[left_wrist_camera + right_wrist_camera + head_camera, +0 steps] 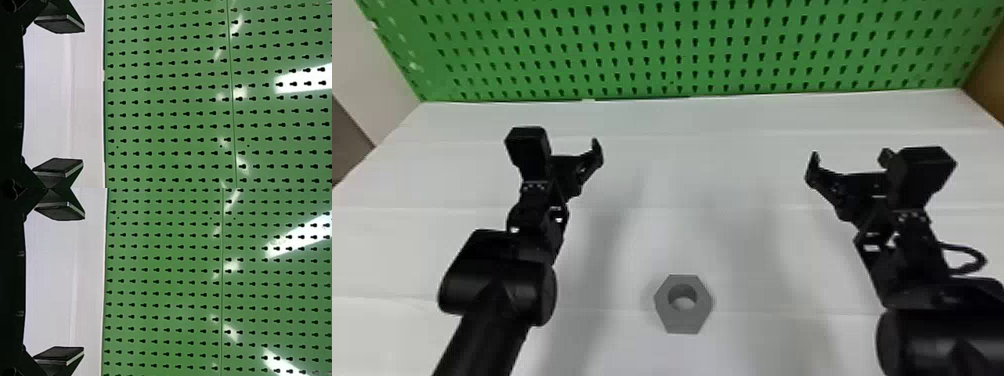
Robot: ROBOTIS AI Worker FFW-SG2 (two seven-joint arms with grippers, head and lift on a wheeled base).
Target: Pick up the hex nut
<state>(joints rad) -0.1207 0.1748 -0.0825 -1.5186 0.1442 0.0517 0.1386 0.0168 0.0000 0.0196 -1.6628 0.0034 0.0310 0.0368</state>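
The grey hex nut [693,320] lies flat on the white table, low and near the middle in the head view, its round hole facing up. My left gripper [558,145] is beyond the nut and to its left, above the table. My right gripper [849,156] stands beyond the nut and to its right. In the left wrist view the fingers of my left gripper [83,96] are wide apart with nothing between them. The right wrist view has my right gripper [83,284] just as open, also holding nothing.
A green perforated board [687,50] rises along the table's far edge. The white table [702,165] stretches between and around both arms. A pale wall [377,65] stands at the far left, and a brown panel [987,80] at the far right.
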